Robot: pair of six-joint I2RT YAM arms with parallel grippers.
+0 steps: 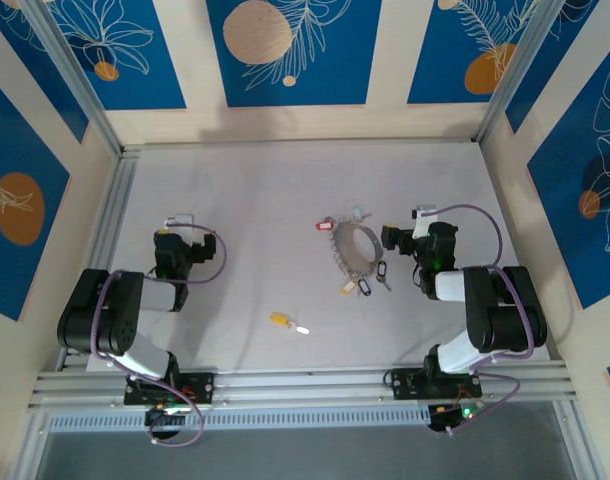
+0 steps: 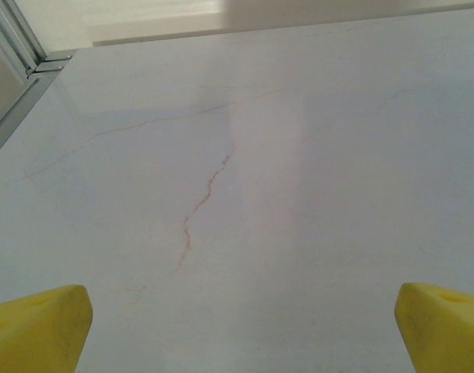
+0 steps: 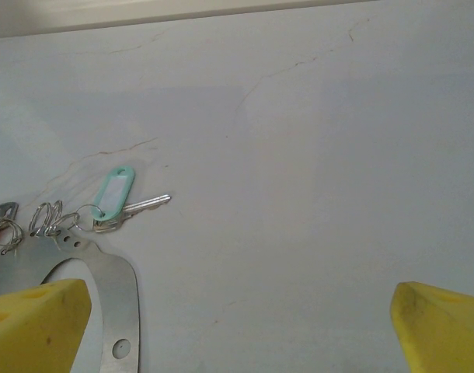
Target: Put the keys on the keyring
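**Top view, near → far.** Arm bases sit at the near edge of the table (image 1: pixel 275 170). Just beyond, btwn the two arms, a loose key (image 1: pixel 282 321) w/ yellow tag lies flat, pale end pointing right, well apart from the rest.

Mid-table, right of centre, is the keyring (image 1: pixel 369 258), a grey metal loop lying flat. The keys (image 1: pixel 323 225) are fanned round its rim: red tag at left, pale-blue-tagged key (image 1: pixel 360 213) on the far side, black and yellow tags on the near side. Whether each is threaded on cannot be told.

The right gripper (image 1: pixel 425 214) is just right of the ring, not touching. The left gripper (image 1: pixel 177 220) is well apart at table's left.

**Wrist views.** Left fingertips (image 2: pixel 43 326) are yellow, in the lower corners, jaws wide apart over bare, hairline-cracked tabletop. Right fingertips (image 3: pixel 35 326) are likewise wide apart. The ring's band lies by the left one, w/ the pale-blue tag beyond it.

**Far.** Blue-and-cream wall panels (image 1: pixel 285 50).
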